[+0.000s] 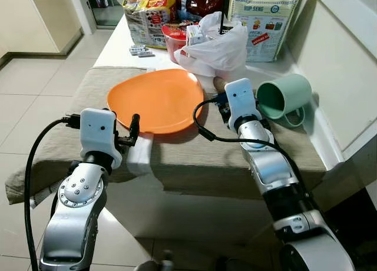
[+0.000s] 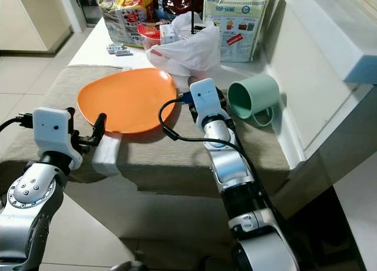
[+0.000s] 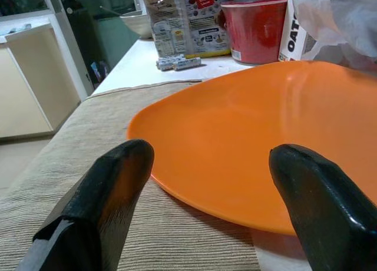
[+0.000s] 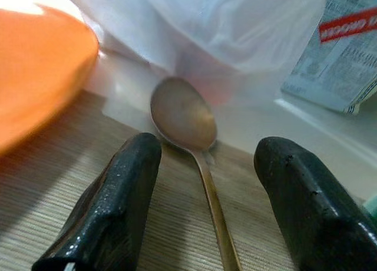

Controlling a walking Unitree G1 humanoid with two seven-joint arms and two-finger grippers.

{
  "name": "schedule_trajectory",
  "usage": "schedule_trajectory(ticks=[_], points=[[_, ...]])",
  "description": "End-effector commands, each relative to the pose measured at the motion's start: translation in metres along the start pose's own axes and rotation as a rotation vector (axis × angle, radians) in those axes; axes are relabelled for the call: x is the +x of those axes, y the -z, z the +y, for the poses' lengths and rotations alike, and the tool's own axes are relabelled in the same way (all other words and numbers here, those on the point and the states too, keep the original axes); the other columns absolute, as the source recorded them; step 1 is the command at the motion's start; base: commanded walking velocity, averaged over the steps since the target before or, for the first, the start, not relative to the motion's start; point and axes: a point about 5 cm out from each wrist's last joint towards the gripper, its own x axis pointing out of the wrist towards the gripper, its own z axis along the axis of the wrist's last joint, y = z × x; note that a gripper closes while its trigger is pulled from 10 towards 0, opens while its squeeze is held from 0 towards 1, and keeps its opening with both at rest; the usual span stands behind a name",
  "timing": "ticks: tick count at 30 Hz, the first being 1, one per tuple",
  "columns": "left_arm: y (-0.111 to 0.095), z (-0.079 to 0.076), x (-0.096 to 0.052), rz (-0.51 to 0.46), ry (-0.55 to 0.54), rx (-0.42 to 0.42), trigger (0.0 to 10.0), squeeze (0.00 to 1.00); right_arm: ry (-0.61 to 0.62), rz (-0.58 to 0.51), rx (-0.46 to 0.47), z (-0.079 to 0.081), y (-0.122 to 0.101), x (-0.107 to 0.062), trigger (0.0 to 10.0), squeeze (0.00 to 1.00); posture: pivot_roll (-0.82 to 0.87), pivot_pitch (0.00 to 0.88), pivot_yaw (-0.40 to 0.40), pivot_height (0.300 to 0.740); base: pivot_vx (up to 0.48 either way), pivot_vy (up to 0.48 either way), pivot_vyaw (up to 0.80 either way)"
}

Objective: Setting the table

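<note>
An orange plate [image 1: 156, 100] lies on a beige ribbed cloth [image 1: 194, 156] over the table. My left gripper [image 3: 212, 159] stands open at the plate's near left rim, one finger [image 3: 112, 182] on each side of the rim and slightly before it. A brownish metal spoon [image 4: 185, 118] lies to the right of the plate, its bowl against a white plastic bag [image 1: 215, 44]. Low over the cloth, my right gripper [image 4: 209, 150] is open, its fingers [image 4: 118, 194] straddling the spoon's handle without touching it. A green mug [image 1: 283, 96] lies on its side at the right.
Food packets [image 1: 147, 15], a red tub [image 1: 174, 38] and a big printed bag [image 1: 262, 17] crowd the back of the white table [image 1: 115, 47]. A white folded thing [image 1: 140, 154] hangs at the front edge by my left gripper. A wall ledge [image 1: 336, 53] bounds the right.
</note>
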Motion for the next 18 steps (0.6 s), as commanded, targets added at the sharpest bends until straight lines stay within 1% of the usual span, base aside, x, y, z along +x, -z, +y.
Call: schedule_trajectory(ticks=[1,2,5,10,13,18], points=[[-0.001,-0.001,0.000,-0.002,0.004,0.001,10.0,0.00,-0.019,0.070,-0.002,0.001,0.008,0.003,10.0,0.00,-0.01,0.092,0.042,0.740,0.000,0.000,0.00],[-0.001,-0.001,0.000,-0.003,0.005,0.002,10.0,0.00,-0.033,0.123,0.015,0.002,0.014,0.005,10.0,0.00,-0.01,0.091,0.040,0.740,0.000,0.000,0.00],[-0.003,-0.001,0.000,-0.006,0.004,0.002,10.0,0.00,-0.043,0.191,0.059,0.000,0.020,0.009,10.0,0.00,0.00,0.089,0.037,0.740,0.000,0.000,0.00],[-0.003,-0.001,-0.001,-0.006,0.002,0.002,10.0,0.00,-0.055,0.230,0.079,-0.001,0.023,0.011,10.0,0.00,0.00,0.090,0.034,0.740,0.000,0.000,0.00],[-0.003,-0.001,-0.002,-0.006,0.001,0.001,10.0,0.00,-0.083,0.283,0.118,0.001,0.027,0.012,10.0,0.00,0.00,0.092,0.030,0.740,0.000,0.000,0.00],[-0.003,-0.001,-0.003,-0.004,0.003,-0.003,10.0,0.00,-0.105,0.323,0.133,0.004,0.031,0.013,10.0,0.00,0.00,0.094,0.027,0.740,0.000,0.000,0.00]])
